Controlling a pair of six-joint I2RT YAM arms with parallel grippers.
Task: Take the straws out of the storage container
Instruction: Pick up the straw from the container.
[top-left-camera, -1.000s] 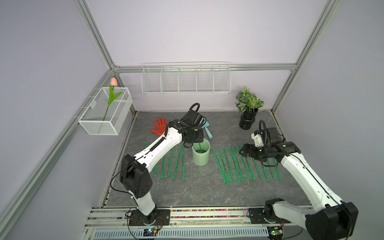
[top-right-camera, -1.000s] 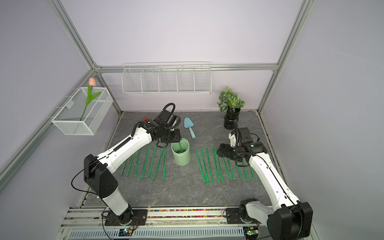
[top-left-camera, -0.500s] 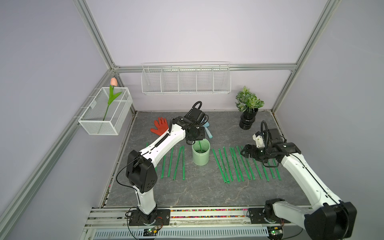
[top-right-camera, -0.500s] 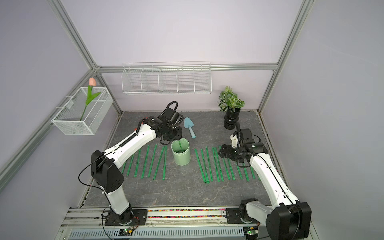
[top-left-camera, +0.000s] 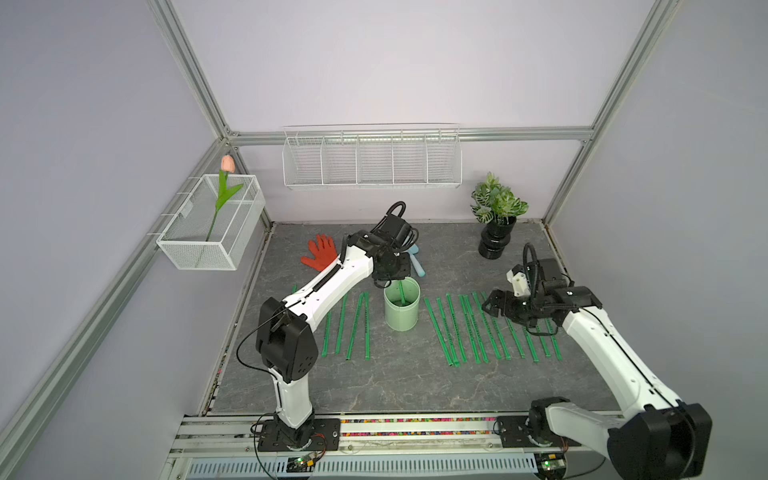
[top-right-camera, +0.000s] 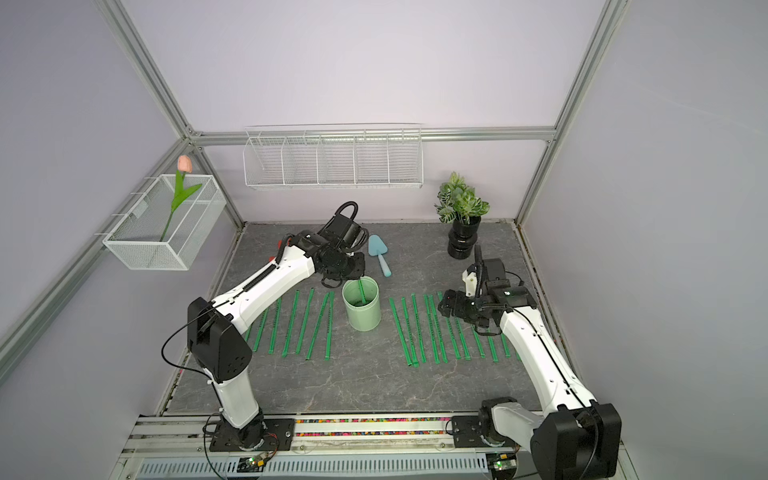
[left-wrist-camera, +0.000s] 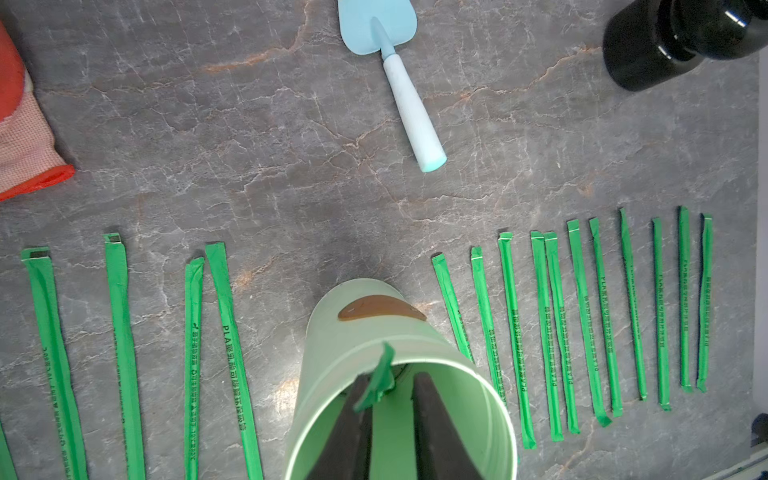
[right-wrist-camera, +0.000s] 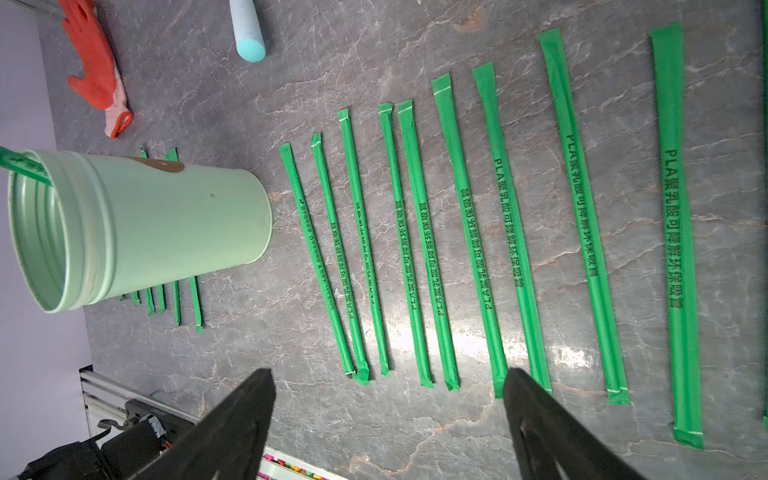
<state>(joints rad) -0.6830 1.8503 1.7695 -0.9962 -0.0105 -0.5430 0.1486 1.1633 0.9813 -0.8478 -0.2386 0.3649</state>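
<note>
Jaws of left end effector (left-wrist-camera: 392, 379) have narrowed around straw (left-wrist-camera: 381, 376) in storage container (left-wrist-camera: 345, 345), unclamped; right end effector (right-wrist-camera: 388, 372) splayed.

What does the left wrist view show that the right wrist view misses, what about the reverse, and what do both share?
Left wrist only: the trowel blade, the black pot, and the left gripper at the mouth of the mint-green cup. Right wrist only: the right gripper, wide open. Both: that cup, rows of wrapped green straws, the red glove, the trowel handle.
</note>
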